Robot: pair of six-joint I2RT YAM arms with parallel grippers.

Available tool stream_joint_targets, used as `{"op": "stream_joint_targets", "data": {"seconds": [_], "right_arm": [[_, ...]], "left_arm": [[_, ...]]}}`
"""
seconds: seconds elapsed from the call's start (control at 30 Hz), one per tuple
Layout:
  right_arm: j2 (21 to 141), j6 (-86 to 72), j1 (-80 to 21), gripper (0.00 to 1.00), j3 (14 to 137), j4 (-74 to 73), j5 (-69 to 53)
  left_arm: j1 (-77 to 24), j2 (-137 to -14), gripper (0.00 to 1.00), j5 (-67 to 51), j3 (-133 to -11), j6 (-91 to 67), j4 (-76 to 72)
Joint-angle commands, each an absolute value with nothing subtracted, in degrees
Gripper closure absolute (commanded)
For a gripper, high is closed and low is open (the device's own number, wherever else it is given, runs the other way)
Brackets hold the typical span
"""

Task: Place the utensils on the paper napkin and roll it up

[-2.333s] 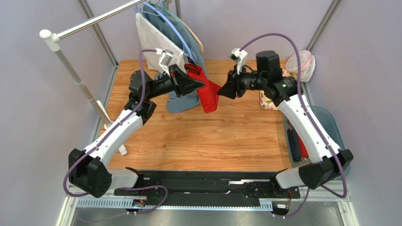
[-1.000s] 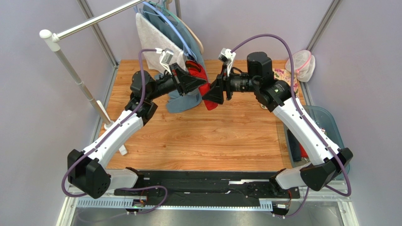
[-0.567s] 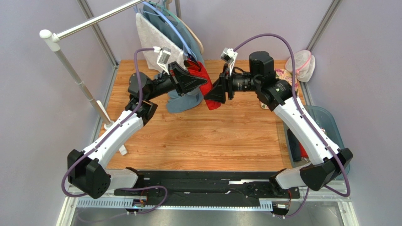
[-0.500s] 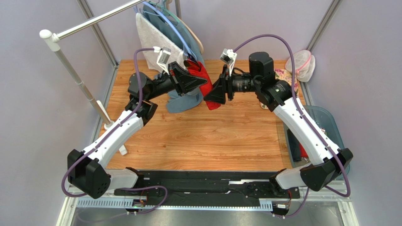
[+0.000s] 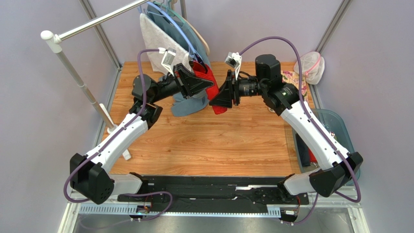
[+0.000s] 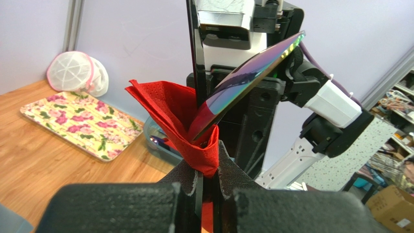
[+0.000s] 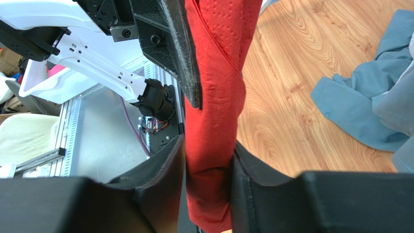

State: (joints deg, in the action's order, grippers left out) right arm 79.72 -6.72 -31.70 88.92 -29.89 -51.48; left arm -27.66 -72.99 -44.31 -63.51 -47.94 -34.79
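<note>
Red paper napkin (image 7: 218, 87), a narrow roll, hangs above the desk (image 5: 204, 141), long axis running down between our arms, with our left gripper (image 6: 208, 167) clamped on its upper end and our right gripper (image 7: 208, 165) squeezing it lower down.

The rolled paper napkin (image 7: 214, 97) is held above the far middle of the table (image 5: 209, 145), pinched by the left gripper (image 5: 208, 86) on its left and enclosed, lower down, by the right gripper (image 5: 214, 101) on its right. A utensil (image 6: 243, 80) is lodged in its end. Behind, garments (image 5: 160, 34) are hung on a rack (image 5: 47, 35) at far left. A cloth mat (image 6: 82, 126) and mesh bag (image 6: 75, 73) are set at far right, with a bin (image 5: 337, 126) nearer.
</note>
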Motion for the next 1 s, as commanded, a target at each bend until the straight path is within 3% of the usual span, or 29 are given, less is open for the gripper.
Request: {"op": "stream_joint_targets", "data": {"seconds": [0.0,0.17,0.27,0.4,0.5,0.97], "right_arm": [[79.63,-8.09,-33.05,0.7,89.47,-26.98,-56.07],[79.72,-8.0,-33.05,1.0,90.0,-27.42,-55.47],[79.54,-8.17,-32.96,1.0,90.7,-27.42,-53.89],[79.45,-10.36,-32.0,1.0,92.02,-24.97,-52.91],[79.8,-13.09,-31.47,1.0,92.81,-22.86,-53.26],[82.35,-20.74,-30.67,1.0,93.6,-15.21,-54.84]], "left_arm": [[-27.86,-74.0,1.0,-42.89,-67.32,-48.25,-39.64],[-27.77,-74.44,1.0,-43.33,-67.15,-48.25,-39.99],[-27.77,-74.18,1.0,-43.94,-66.97,-47.2,-38.94],[-27.42,-73.13,0.61,-43.68,-66.01,-45.88,-34.81],[-25.93,-72.16,0.49,-42.45,-64.43,-46.32,-32.7],[-24.78,-72.68,0.36,-47.11,-62.75,-50.62,-38.67]]}}
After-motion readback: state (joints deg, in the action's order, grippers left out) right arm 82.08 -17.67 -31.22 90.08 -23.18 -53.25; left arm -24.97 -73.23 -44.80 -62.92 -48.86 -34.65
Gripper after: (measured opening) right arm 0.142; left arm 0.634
